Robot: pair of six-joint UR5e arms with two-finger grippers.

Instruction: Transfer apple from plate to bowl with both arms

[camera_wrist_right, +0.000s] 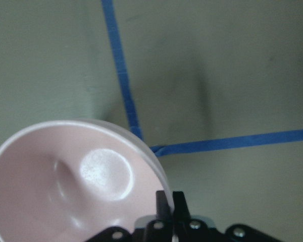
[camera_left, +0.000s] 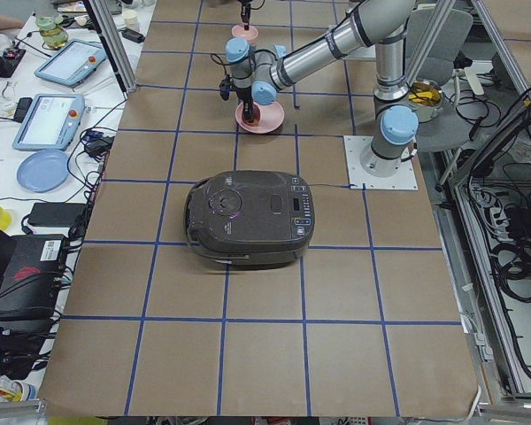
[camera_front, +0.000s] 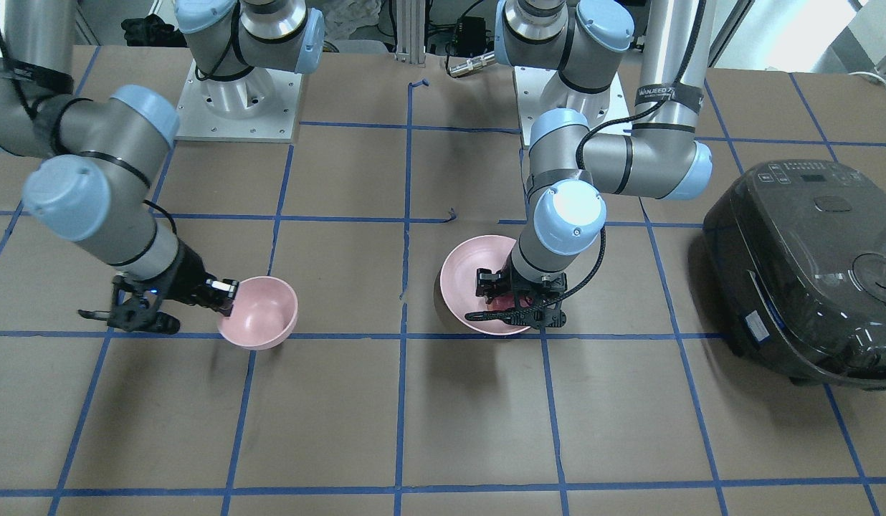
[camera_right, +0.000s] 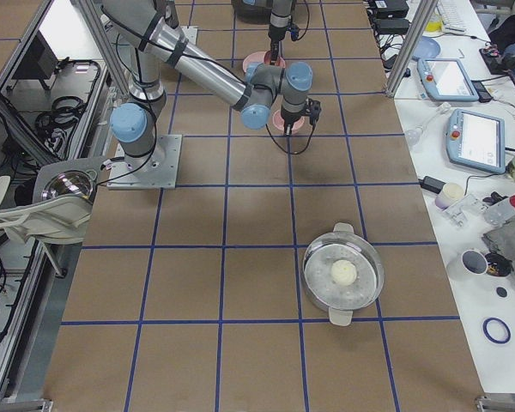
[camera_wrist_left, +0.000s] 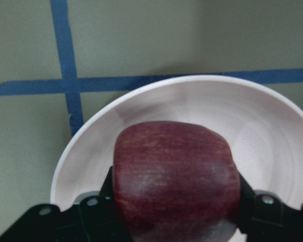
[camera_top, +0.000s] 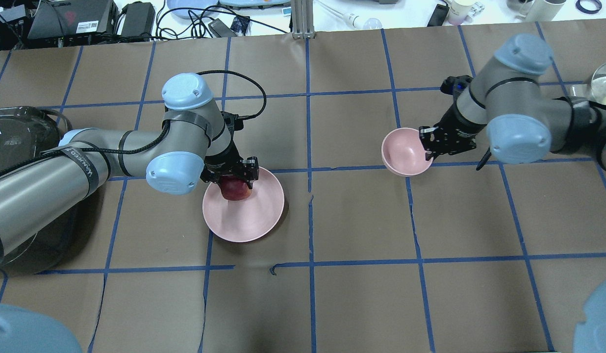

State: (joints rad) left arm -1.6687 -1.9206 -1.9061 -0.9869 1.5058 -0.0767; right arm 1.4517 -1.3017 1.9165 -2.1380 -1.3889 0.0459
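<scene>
The dark red apple (camera_top: 236, 189) sits at the back left of the wide pink plate (camera_top: 254, 215). My left gripper (camera_top: 233, 181) is shut on the apple, with one finger on each side. In the left wrist view the apple (camera_wrist_left: 177, 176) fills the space between the jaws, over the plate (camera_wrist_left: 272, 116). I cannot tell whether the apple is lifted off the plate. My right gripper (camera_top: 427, 145) is shut on the rim of the small deep pink bowl (camera_top: 401, 152) and holds it tilted. The bowl (camera_wrist_right: 55, 191) is empty. From the front, the left wrist hides most of the apple.
A dark rice cooker (camera_front: 808, 272) stands on the table at my far left, beside the left arm. A metal pot (camera_right: 343, 275) with a white object in it stands at my far right. Blue tape lines grid the brown table.
</scene>
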